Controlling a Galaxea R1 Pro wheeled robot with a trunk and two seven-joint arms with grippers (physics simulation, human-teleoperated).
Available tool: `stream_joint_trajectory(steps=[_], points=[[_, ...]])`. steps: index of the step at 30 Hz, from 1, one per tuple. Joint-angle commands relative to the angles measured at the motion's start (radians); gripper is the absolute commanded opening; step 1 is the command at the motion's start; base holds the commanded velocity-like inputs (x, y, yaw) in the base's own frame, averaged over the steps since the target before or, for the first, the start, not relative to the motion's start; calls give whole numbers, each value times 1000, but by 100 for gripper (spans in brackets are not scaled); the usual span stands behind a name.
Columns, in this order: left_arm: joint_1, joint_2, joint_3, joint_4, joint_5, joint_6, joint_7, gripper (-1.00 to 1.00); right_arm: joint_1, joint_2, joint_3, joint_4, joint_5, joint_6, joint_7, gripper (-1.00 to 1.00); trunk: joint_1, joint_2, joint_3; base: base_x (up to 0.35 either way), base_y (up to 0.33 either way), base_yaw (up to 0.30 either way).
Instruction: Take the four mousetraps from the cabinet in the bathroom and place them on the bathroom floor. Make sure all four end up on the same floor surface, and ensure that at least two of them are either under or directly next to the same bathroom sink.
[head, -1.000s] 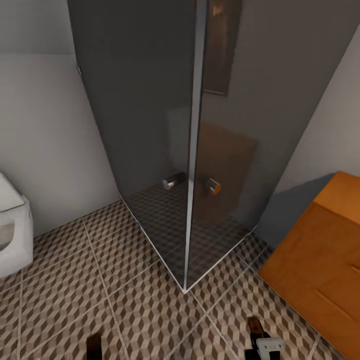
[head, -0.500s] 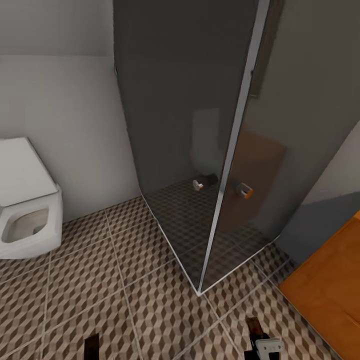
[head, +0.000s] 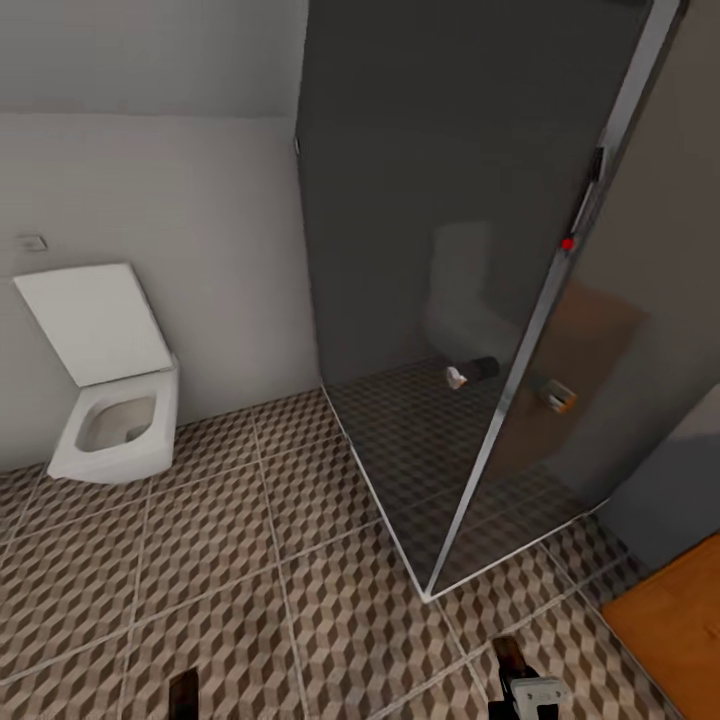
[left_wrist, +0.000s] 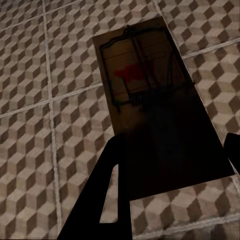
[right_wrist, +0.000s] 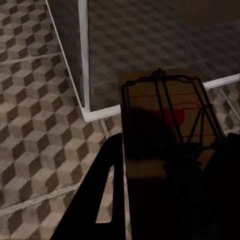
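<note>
Each end effector grips 1 mousetrap: left end effector (left_wrist: 170, 175) on the left mousetrap (left_wrist: 142, 82), right end effector (right_wrist: 170, 195) on the right mousetrap (right_wrist: 165, 115). Both are carried flat over the bathroom floor (head: 250, 560) for transport. Cabinet (head: 670, 620) lies at 4 o'clock, toilet (head: 110, 400) at 10 o'clock, shower enclosure (head: 480, 300) ahead.

The robot's left gripper (left_wrist: 170, 200) has flat black fingers (left_wrist: 97, 195), one with a long slot. The right gripper (right_wrist: 165, 200) matches, with a white block behind it in the head view.
</note>
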Motion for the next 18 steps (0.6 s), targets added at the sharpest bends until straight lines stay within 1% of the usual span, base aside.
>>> stream_joint_trajectory(steps=[1, 18], points=[[-1, -1, -7, 2, -5, -1, 10, -100, -1, 1, -5, 0, 9, -3, -2, -100, 0, 0, 0, 0, 0, 286], [-1, -2, -7, 2, -5, -1, 10, -100, -1, 1, -5, 0, 9, -2, -2, -100, 0, 0, 3, 0, 0, 286]])
